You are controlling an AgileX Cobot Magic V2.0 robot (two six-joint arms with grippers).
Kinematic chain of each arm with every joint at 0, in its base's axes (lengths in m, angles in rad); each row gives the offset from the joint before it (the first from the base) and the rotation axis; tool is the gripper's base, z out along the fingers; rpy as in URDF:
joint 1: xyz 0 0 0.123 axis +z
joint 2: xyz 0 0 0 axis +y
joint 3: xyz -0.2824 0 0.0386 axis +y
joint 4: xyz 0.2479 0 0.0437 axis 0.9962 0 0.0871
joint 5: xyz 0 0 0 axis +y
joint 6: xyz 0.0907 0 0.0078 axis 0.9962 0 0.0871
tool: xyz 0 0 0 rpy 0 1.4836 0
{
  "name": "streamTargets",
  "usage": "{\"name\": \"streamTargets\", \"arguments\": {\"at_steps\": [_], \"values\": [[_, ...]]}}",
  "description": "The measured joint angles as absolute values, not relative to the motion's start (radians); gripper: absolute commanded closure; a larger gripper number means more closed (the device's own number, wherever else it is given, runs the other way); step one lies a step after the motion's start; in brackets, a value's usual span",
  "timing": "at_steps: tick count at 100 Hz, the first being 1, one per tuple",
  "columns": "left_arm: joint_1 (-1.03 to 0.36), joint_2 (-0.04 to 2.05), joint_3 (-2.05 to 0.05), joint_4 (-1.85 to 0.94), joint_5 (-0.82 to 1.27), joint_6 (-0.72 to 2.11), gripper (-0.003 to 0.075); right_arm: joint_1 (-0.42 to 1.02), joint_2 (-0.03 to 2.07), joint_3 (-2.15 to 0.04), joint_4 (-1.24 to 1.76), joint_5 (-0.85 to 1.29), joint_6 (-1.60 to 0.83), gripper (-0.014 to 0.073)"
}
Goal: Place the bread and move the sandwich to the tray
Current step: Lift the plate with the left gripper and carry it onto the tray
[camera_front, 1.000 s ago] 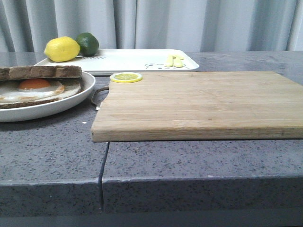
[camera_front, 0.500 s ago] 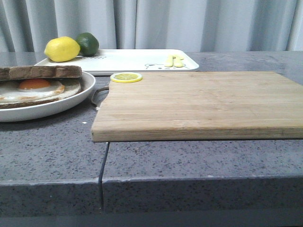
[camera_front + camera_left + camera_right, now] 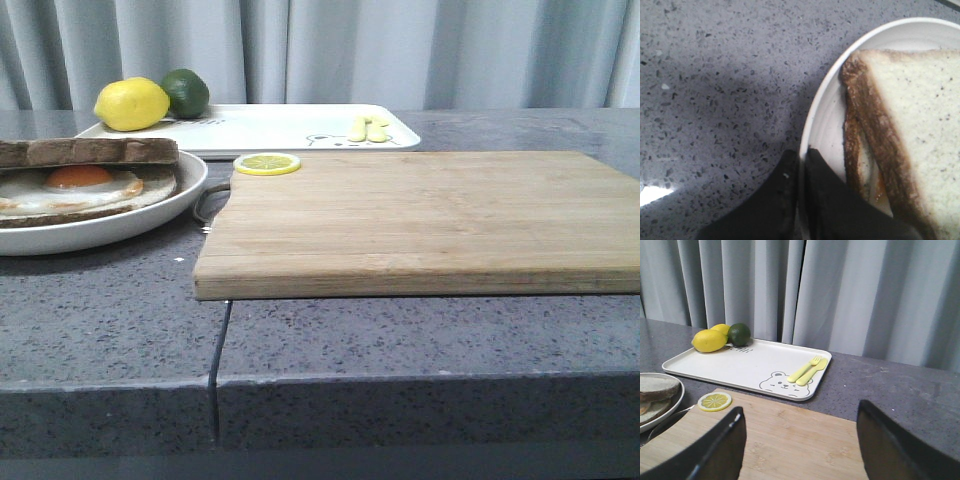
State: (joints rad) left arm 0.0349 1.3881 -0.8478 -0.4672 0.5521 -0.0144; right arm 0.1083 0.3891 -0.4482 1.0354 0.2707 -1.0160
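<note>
The sandwich (image 3: pixel 85 178) lies on its round white plate (image 3: pixel 120 228), with the top bread slice (image 3: pixel 912 130) already resting over the fried egg (image 3: pixel 78 184), whose orange yolk shows beneath the crust in the front view; so the bread-placing part looks done, and the move to the tray appears to be what is left. The left gripper (image 3: pixel 801 165) has its dark fingers drawn close together over the plate's rim, one finger outside on the grey countertop (image 3: pixel 715 90) and one inside just beside the sandwich's brown crust, apparently pinching that rim. From that gripper the sandwich sits immediately inward, across the rim and touching nothing of the fingers that I can tell. The right gripper (image 3: pixel 800 440) hangs spread wide and empty above the wooden cutting board (image 3: pixel 790 445). Ahead of it, beyond the board's far edge, lies the white bear-printed tray (image 3: pixel 740 365), carrying a lemon (image 3: pixel 710 340), a lime (image 3: pixel 739 334) and a pale yellow fork and knife (image 3: pixel 807 371), with bare space between them. A lemon slice (image 3: pixel 714 401) rests on the board's corner nearest the plate. The plate is close beside the tray but not on it, so the transfer is not yet done.
</note>
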Motion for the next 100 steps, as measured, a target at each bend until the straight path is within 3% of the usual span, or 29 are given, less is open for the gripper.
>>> {"name": "streamTargets", "arguments": {"at_steps": [100], "values": [[0.035, 1.243, -0.931, -0.660, 0.579, 0.000, 0.0739, 0.108, 0.389, -0.448, 1.037, 0.271, -1.016, 0.0111]]}}
